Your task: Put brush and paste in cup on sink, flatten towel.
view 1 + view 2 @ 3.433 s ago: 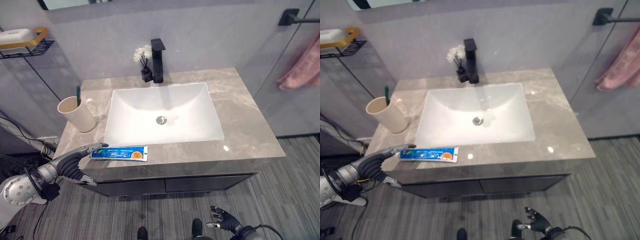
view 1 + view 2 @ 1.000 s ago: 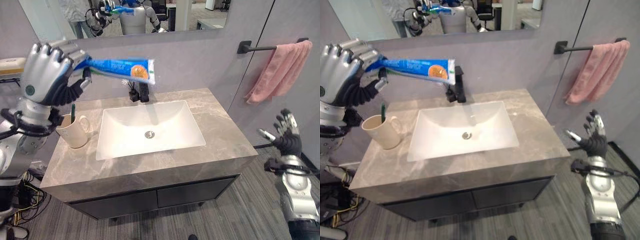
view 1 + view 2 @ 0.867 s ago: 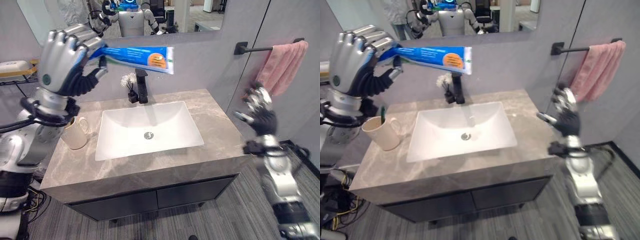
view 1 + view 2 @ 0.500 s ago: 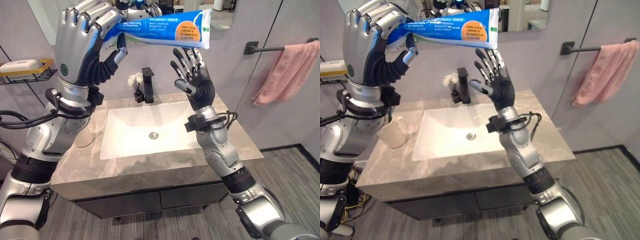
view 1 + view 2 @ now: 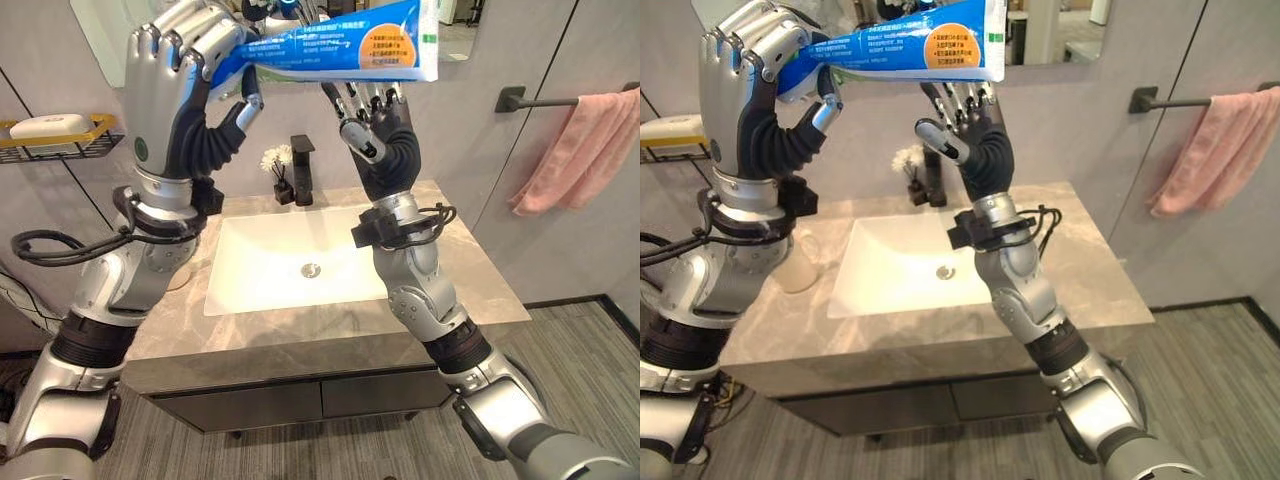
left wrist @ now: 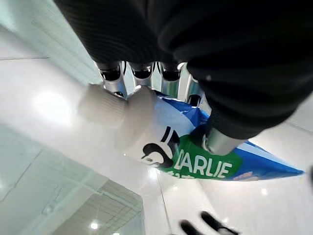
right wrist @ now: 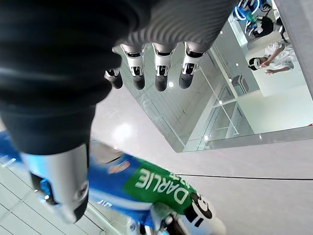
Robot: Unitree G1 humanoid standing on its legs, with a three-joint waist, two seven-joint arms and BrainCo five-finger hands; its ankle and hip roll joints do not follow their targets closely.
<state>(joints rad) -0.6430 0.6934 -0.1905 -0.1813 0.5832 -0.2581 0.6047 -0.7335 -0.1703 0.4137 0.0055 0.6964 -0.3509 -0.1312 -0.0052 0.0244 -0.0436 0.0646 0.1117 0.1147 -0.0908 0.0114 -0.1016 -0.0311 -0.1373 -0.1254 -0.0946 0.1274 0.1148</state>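
Fingers of the left hand [image 5: 180,100] clench the toothpaste [image 5: 340,45]; the right hand [image 5: 385,130] is splayed just behind it.

Evenly and brightly lit from overhead, with soft shadows. Ceiling lamps glaring as small white spots in the wrist views. Toothpaste cap [image 6: 105,104] blurred, very close.

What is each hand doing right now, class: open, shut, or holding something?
Left hand: shut on the toothpaste tube, raised high above the sink.
Right hand: open, fingers straight, reaching up just under the tube.
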